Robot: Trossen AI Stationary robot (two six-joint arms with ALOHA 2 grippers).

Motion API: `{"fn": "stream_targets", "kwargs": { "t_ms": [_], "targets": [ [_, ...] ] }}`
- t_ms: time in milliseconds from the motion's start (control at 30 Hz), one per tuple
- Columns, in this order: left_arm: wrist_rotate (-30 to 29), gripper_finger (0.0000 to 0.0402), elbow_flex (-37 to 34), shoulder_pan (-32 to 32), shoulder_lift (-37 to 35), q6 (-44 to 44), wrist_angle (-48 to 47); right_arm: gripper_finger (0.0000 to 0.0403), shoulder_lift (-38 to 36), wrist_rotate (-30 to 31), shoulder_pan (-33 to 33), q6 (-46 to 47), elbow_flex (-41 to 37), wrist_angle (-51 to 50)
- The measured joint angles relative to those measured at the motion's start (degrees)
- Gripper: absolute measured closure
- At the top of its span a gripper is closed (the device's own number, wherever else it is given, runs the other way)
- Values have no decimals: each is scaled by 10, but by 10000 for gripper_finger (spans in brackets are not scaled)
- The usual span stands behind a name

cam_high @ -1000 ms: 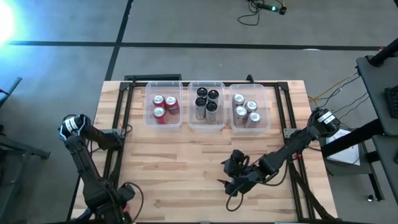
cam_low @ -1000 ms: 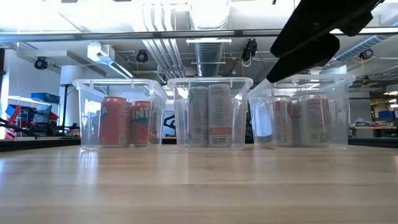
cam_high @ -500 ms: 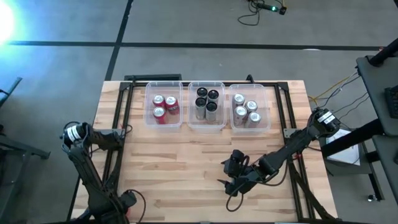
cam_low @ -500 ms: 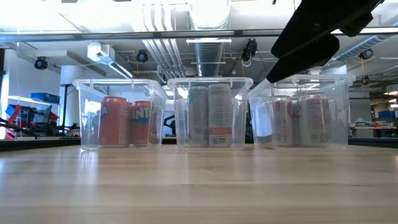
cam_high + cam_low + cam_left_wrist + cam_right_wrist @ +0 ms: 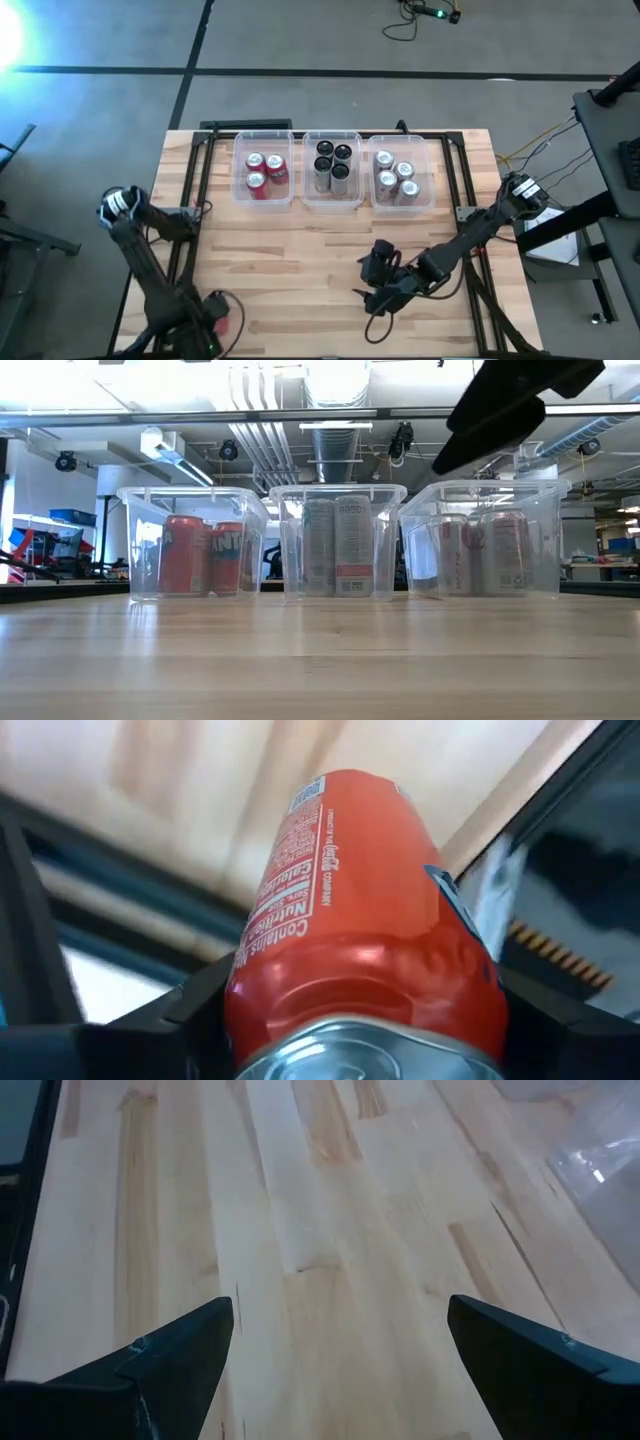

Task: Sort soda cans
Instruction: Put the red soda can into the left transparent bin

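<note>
A red soda can (image 5: 360, 920) sits between the fingers of my left gripper (image 5: 212, 318), at the table's near left; its red side (image 5: 224, 320) shows beside the gripper in the high view. My right gripper (image 5: 372, 290) hovers open over bare wood near the table's middle, holding nothing. Three clear bins stand in a row at the far side. The left bin (image 5: 264, 170) holds red cans, the middle one (image 5: 332, 165) black cans and the right one (image 5: 397, 178) silver cans. My left gripper has the red can between its two fingers (image 5: 195, 1010), which lie against opposite sides of its wall (image 5: 250, 990) near the silver top end. The fingers come from above, pointing steeply down. The can itself hides whether its bottom rests on the table.
Black frame rails (image 5: 190, 240) run along the table's left and right sides (image 5: 468, 200), beside the arms. Bare wood (image 5: 300, 260) lies between the bins and the near edge. In the low view my right arm (image 5: 500, 410) hangs dark over the right bin.
My left gripper has sunk and shifted a little toward the table's right near the near edge. The red can now shows beside it in the high view. My right arm has kept still.
</note>
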Motion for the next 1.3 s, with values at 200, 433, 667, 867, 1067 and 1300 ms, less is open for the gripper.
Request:
{"fn": "stream_targets", "kwargs": {
  "t_ms": [200,433,667,867,1067,1300],
  "targets": [
    [-120,124,29,67,-52,51,-52,39,0,2,0,-11,30,-73],
    [-223,124,61,209,-121,168,-146,39,0,49,0,-11,40,-177],
    [-299,124,163,423,-164,379,-187,39,-1,60,-17,-23,31,-222],
    [-295,124,240,616,-134,573,-272,39,-5,56,-31,-72,30,-230],
    [-276,124,239,755,-101,730,-246,39,-5,56,-44,-130,30,-232],
    [-215,124,218,834,-34,815,-262,39,-5,29,-53,-181,27,-233]
  ]
}}
